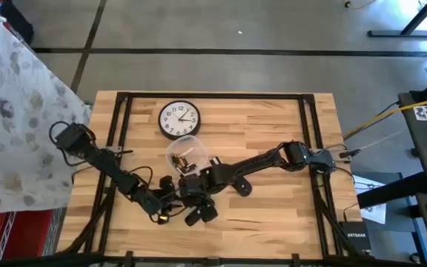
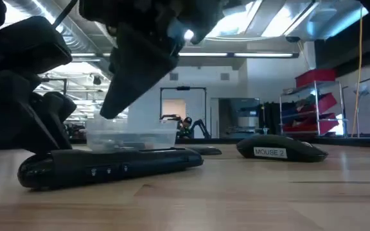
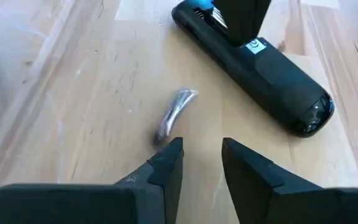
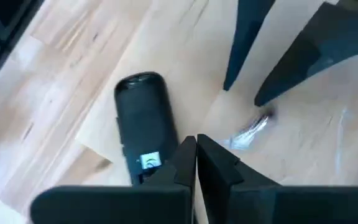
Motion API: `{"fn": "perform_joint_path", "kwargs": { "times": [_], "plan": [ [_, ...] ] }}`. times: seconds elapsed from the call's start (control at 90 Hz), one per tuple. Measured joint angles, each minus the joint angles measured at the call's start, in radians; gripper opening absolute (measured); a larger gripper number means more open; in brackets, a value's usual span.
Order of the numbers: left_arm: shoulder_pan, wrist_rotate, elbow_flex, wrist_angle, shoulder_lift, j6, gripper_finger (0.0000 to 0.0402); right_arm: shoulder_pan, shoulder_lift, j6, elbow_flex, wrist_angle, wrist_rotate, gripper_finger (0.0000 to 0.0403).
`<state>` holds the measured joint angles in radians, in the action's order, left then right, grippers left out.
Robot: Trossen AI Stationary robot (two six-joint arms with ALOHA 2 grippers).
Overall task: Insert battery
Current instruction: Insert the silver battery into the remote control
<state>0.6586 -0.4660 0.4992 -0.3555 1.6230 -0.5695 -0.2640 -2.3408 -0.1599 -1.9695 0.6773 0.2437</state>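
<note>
Pale butcher-block wood formed the table (image 1: pixel 273 215), which carried a round white-faced wall clock (image 1: pixel 179 119) and a clear plastic tub (image 1: pixel 185 156), seen from above, with both dark arms meeting near its front edge. At table height, a long black remote control (image 2: pixel 108 168) lay before a black computer mouse (image 2: pixel 281 149). From the left wrist, the left gripper (image 3: pixel 202 155) stood spread just short of a small silvery battery (image 3: pixel 174 113) lying loose on the wood beside the remote. From the right wrist, the right gripper (image 4: pixel 196 149) was pressed together over the remote's open compartment.
</note>
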Motion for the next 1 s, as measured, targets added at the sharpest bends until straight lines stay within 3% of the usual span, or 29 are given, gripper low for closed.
{"fn": "perform_joint_path", "kwargs": {
  "times": [0.178,0.256,0.4,0.533,0.767,1.0],
  "plan": [
    [0.016,-0.011,0.000,0.008,0.000,-0.003,0.0095,-0.006,0.011,-0.001,-0.002,-0.004,-0.028,0.0001],
    [0.028,-0.011,0.000,0.031,-0.006,-0.030,0.0095,-0.002,-0.004,-0.002,0.000,-0.003,-0.103,0.0000],
    [0.044,-0.059,0.000,0.189,-0.042,-0.197,0.0095,-0.001,-0.015,0.041,0.004,-0.027,-0.309,0.0001],
    [0.039,-0.126,0.005,0.315,-0.054,-0.319,0.0095,0.007,-0.041,0.108,0.003,-0.053,-0.332,0.0001],
    [-0.013,-0.130,0.003,0.300,-0.029,-0.255,0.0095,0.023,-0.106,0.285,0.002,-0.129,-0.385,0.0001],
    [-0.032,-0.125,0.002,0.300,-0.028,-0.203,0.0095,0.023,-0.138,0.312,-0.002,-0.153,-0.424,0.0001]
  ]
}}
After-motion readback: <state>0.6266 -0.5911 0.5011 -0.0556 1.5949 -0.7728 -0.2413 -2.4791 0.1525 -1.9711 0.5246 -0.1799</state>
